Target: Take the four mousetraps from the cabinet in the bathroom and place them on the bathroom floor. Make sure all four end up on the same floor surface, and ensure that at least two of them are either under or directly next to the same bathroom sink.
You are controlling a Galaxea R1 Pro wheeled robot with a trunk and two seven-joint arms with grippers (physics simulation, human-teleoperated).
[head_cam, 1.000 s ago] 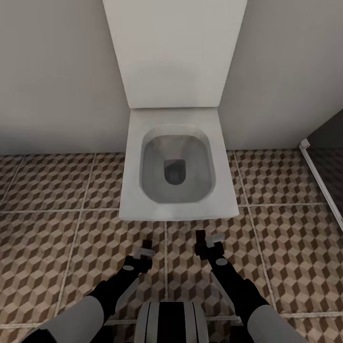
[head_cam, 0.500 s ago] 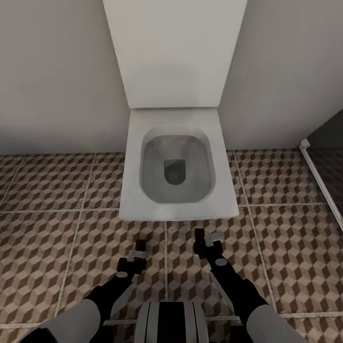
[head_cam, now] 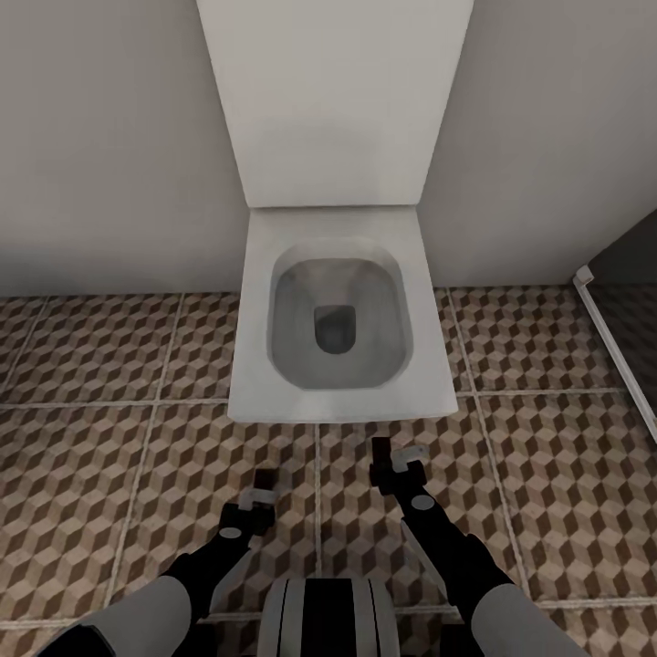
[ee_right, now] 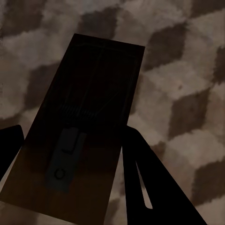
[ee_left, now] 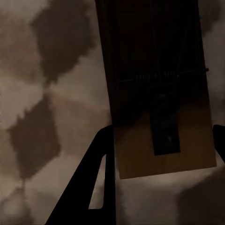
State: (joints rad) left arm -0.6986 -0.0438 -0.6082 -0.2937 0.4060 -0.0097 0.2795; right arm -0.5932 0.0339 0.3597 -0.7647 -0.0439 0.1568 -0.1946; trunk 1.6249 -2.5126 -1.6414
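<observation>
Mousetraps, brown wood board w/ dark metal spring, one (ee_left: 159, 89) between left fingers (ee_left: 101, 187), another (ee_right: 79, 136) between right fingers (ee_right: 140, 183), prob. gripped, over cube-pattern floor (head_cam: 547, 474).

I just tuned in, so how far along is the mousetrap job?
Midway, apparently. Each gripper holds a mousetrap: one between the left fingers, another in the right gripper, above the bathroom floor facing the toilet. No trap lies on the tiles; sink unseen.

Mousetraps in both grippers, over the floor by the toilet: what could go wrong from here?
1. Setting both down here: the head view has a toilet ahead, not a sink, so neither would likely count as beside one.
2. The left mousetrap and right mousetrap hang above the tiled floor; released now, they may drop and bounce.
</observation>
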